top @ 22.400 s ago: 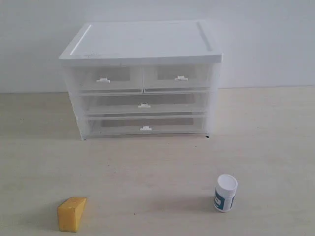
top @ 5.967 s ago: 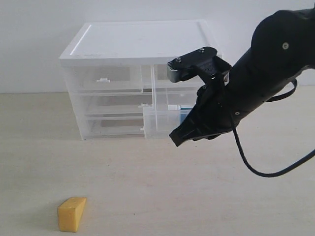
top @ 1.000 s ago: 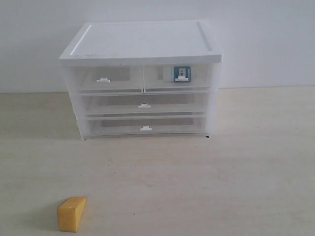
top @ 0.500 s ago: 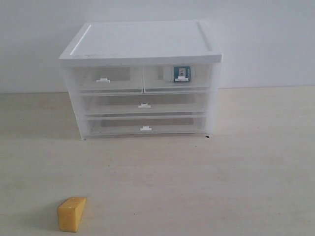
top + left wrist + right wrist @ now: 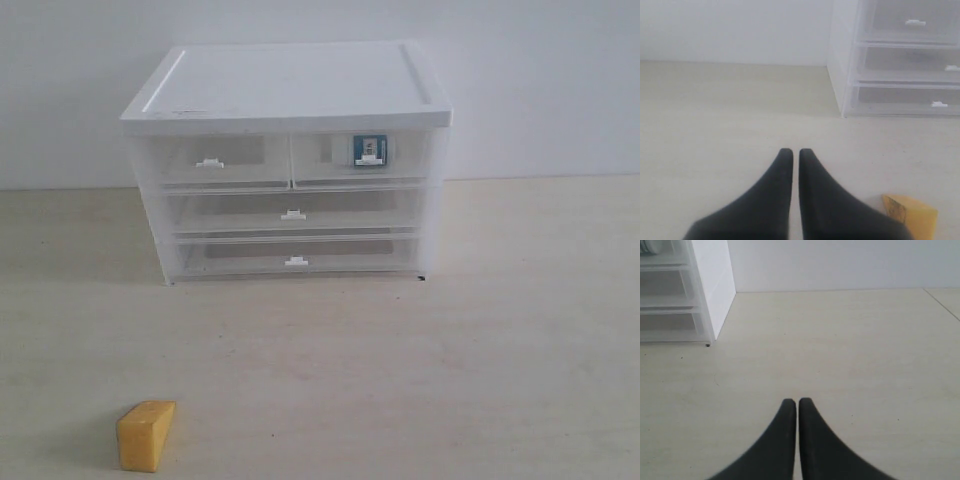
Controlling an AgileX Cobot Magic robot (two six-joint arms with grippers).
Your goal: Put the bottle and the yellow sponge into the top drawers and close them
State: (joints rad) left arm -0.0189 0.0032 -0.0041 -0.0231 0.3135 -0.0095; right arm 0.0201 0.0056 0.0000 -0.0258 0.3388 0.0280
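Observation:
The bottle (image 5: 368, 150) lies inside the closed top right drawer (image 5: 362, 157), its teal label showing through the clear front. The top left drawer (image 5: 212, 160) is closed and looks empty. The yellow sponge (image 5: 145, 434) rests on the table near the front left, also seen in the left wrist view as the sponge (image 5: 910, 216) just beside my left gripper (image 5: 791, 151), which is shut with nothing in it. My right gripper (image 5: 792, 401) is shut and empty over bare table, away from the cabinet. Neither arm shows in the exterior view.
The white-topped cabinet (image 5: 290, 85) stands at the back against the wall, with two full-width lower drawers (image 5: 293, 215) closed. Its side (image 5: 712, 280) shows in the right wrist view. A table seam (image 5: 942, 302) runs off to one side.
Nothing has moved in the last second. Since 6 s ago, the right arm has left the view and the top right drawer is shut with the bottle inside.

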